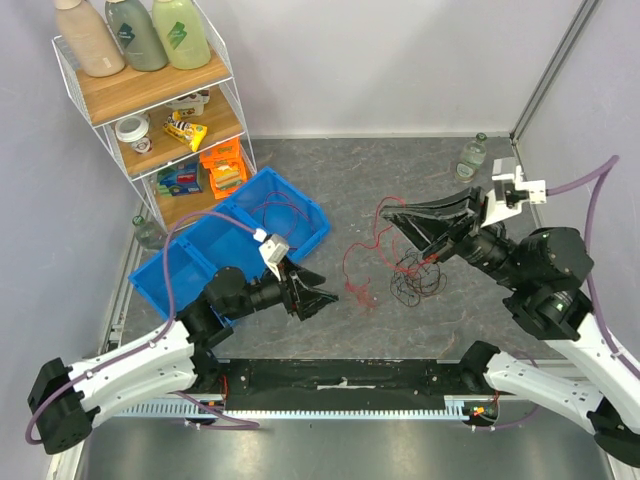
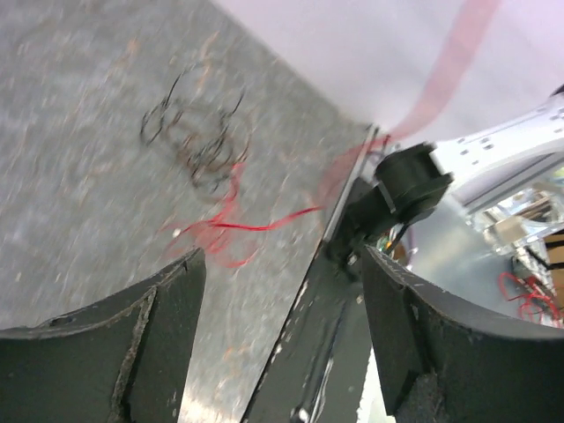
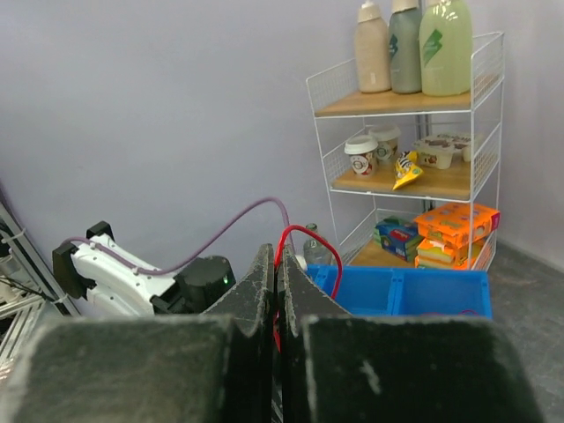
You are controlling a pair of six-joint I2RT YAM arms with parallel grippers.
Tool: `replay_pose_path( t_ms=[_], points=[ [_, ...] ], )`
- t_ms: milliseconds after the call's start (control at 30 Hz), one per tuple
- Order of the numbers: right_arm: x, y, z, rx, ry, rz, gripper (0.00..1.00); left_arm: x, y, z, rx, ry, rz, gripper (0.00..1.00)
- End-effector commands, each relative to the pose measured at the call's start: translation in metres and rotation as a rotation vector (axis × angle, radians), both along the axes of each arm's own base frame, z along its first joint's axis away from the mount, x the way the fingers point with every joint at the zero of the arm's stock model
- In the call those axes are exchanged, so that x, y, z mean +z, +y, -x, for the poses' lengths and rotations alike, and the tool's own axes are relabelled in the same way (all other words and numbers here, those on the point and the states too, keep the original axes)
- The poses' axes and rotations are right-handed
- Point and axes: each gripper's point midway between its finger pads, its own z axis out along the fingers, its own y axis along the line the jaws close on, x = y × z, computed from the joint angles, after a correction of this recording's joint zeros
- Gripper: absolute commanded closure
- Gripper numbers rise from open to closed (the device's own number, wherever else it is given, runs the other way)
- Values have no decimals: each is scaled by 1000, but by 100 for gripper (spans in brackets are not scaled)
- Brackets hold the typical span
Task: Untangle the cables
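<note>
Right gripper (image 3: 275,257) fills its wrist view: fingers pressed flat together, clamped on red cable (image 3: 337,264), which loops up out of the seam. From above, same gripper (image 1: 384,211) sits mid-table and points left. Red cable trails from its tips down and left across the table (image 1: 330,170) in loose bends, ending in a small scribble just right of left gripper (image 1: 326,289). Black cable (image 1: 418,275), a tight loopy bunch, lies below right gripper, beside the red strands; whether they interlock, cannot tell. Left gripper well above table, jaws apart, nothing between them. Its wrist view is blurred but shows black bunch and red loops ahead of its spread fingers (image 2: 159,335). Blue bin (image 1: 200,255) at left; another thin reddish cable (image 1: 283,211) lies in its far compartment. Shelf (image 1: 150,100) at far-left corner.
</note>
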Motion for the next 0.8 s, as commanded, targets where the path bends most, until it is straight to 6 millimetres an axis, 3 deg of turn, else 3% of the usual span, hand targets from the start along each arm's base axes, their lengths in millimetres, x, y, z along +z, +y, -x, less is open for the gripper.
replay_pose_path(
  t_ms=[0, 300, 367, 400, 467, 500, 567, 700, 767],
  points=[
    [2, 8, 6, 65, 3, -34, 100, 63, -17, 4, -83, -172, 141, 22],
    [13, 25, 10, 170, 20, -101, 100, 37, -72, -28, -61, -184, 70, 19],
    [18, 25, 13, 185, 11, -111, 100, 18, -71, -52, 58, -139, 9, 26],
    [22, 24, 13, 182, 2, -115, 100, 8, -70, -64, 125, -107, -33, 36],
    [34, 17, 16, 164, -20, -130, 100, -30, -64, -78, 206, -17, -156, 52],
    [39, 15, 15, 150, -28, -133, 100, -46, -64, -77, 206, 14, -190, 60],
    [56, 7, 17, 123, -60, -144, 100, -77, -60, -66, 179, 82, -223, 66],
    [87, -8, 15, 48, -104, -176, 100, -125, -42, -39, 147, 201, -234, 66],
    [99, -17, 17, 16, -132, -191, 100, -140, -31, -29, 148, 231, -243, 65]
  ],
)
